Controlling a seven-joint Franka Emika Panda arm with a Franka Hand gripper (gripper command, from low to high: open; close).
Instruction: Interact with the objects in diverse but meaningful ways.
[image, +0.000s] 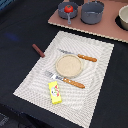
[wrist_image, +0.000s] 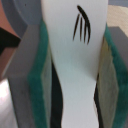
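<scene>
held a white oblong piece (wrist_image: 75, 65) clamped between the green-padded fingers (wrist_image: 37, 95) of the gripper (wrist_image: 75, 80), out of the exterior view, while leaving yellow packet (image: 55, 92) on the placemat (image: 95, 55), brown stick (image: 38, 50) beside it, tomato ball (image: 68, 8) potted, seemingly untouched.

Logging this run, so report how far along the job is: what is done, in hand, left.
Done: the red tomato-like ball sits in a grey pot.
In hand: the wrist view shows the white oblong piece between the gripper pads, apparently gripped.
Left: the yellow packet lies on the placemat, the dark brown stick beside it, both untouched.
</scene>
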